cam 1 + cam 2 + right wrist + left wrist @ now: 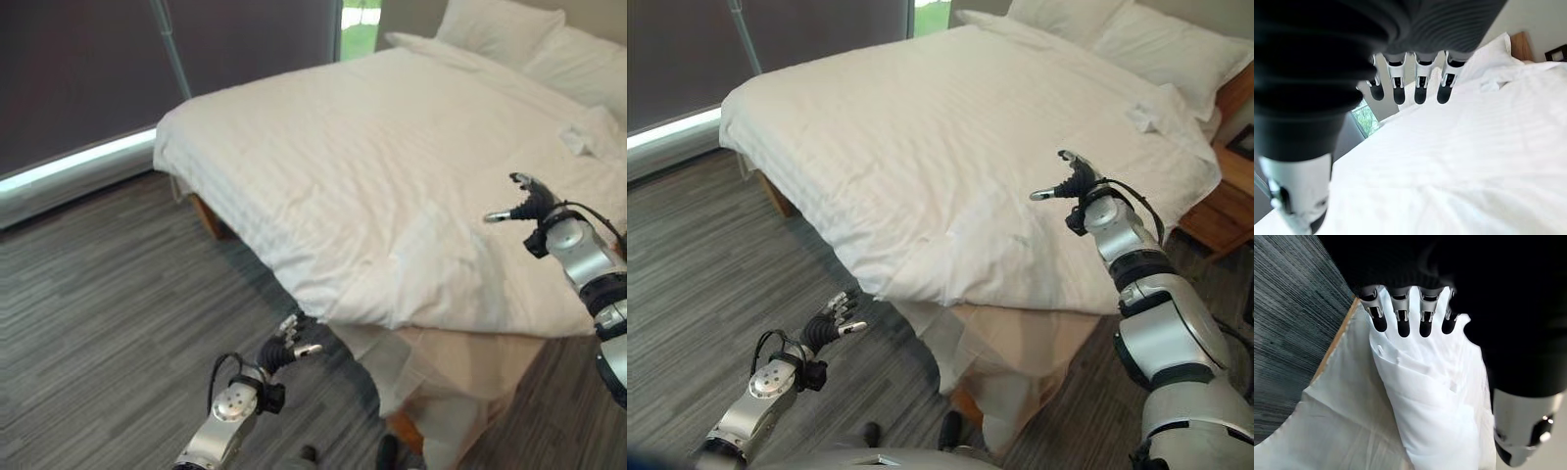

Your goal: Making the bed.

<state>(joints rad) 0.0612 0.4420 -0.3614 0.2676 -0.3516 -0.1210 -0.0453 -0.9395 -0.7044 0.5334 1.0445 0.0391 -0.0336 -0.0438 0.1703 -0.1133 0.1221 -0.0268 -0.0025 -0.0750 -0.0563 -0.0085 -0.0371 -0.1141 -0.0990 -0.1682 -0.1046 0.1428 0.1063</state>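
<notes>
A white duvet (pixel 392 147) lies spread over the bed, and its near corner (pixel 392 294) hangs over a beige bed skirt (pixel 460 362). Two white pillows (pixel 500 29) lie at the head end, far right. My left hand (pixel 286 348) hovers low over the floor just off that near corner, open and holding nothing. In the left wrist view its straight fingers (pixel 1403 323) point at the hanging duvet corner (pixel 1430 401). My right hand (pixel 1073 186) hovers open above the duvet's right side, and its fingers (pixel 1420 83) are spread over the cloth (pixel 1474 147).
Grey carpet (pixel 108 323) runs along the bed's left side and foot. A dark window blind (pixel 88 69) closes off the far left. A wooden nightstand (pixel 1225 206) stands at the bed's right. A small crumpled fold (pixel 578 137) sits near the pillows.
</notes>
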